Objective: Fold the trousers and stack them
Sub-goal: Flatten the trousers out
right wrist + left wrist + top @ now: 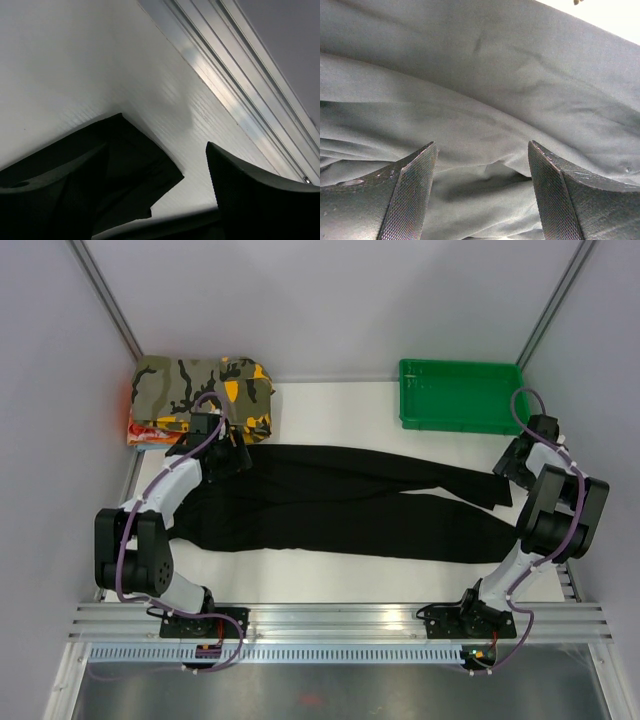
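The black trousers [340, 505] lie flat across the white table [330, 415], waist end at the left and both leg ends at the right. My left gripper [228, 452] hovers over the waist end, near its far edge. In the left wrist view it [480, 150] is open, with wrinkled fabric [485, 90] below and nothing pinched between the fingers [412, 195]. My right gripper [508, 468] is by the far leg's end. In the right wrist view it [159, 147] stands open just above the table, and the leg's corner [135, 160] lies flat beneath its left finger, not held.
A folded olive, black and orange camouflage garment [200, 390] lies at the back left, just beyond the left gripper. A green tray [460, 366] stands at the back right. An aluminium rail [240, 100] lines the table's right side close to the right gripper.
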Robot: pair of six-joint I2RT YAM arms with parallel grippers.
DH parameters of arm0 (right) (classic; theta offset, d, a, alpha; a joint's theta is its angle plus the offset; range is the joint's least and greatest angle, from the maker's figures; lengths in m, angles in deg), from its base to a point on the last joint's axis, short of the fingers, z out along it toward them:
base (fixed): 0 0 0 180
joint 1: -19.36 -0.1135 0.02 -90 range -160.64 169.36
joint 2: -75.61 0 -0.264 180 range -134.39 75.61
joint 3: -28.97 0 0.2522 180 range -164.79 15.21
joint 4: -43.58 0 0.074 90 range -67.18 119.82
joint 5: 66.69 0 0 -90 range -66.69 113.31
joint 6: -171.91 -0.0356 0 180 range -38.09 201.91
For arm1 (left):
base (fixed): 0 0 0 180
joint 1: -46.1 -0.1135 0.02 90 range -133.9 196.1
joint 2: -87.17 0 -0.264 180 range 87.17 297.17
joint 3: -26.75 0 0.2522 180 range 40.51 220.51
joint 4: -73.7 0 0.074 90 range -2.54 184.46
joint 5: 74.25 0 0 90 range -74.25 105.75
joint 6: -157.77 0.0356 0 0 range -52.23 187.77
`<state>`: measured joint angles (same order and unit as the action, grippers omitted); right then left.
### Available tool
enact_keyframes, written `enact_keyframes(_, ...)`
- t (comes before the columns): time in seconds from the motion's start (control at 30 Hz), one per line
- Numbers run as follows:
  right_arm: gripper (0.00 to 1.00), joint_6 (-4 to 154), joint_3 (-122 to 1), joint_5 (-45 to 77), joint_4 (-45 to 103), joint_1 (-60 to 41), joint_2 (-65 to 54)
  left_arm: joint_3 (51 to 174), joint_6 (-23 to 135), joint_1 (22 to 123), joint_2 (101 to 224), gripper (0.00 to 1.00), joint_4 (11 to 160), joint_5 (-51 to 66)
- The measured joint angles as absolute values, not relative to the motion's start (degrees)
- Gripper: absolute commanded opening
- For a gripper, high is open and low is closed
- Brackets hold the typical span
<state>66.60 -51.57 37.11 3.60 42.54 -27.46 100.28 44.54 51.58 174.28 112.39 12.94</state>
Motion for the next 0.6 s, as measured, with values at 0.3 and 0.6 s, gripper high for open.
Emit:
enact_keyframes(0.3,0.69,66.69,-51.18,31.25,8.57,42.13,-28.09,97.96,44.54,51.51,174.00,0.79,111.64,12.15)
enact_keyframes(0.6,0.46,66.91,-51.18,29.09,9.55,42.13,-30.71,97.52,44.54,51.21,173.98,0.79,111.10,12.13)
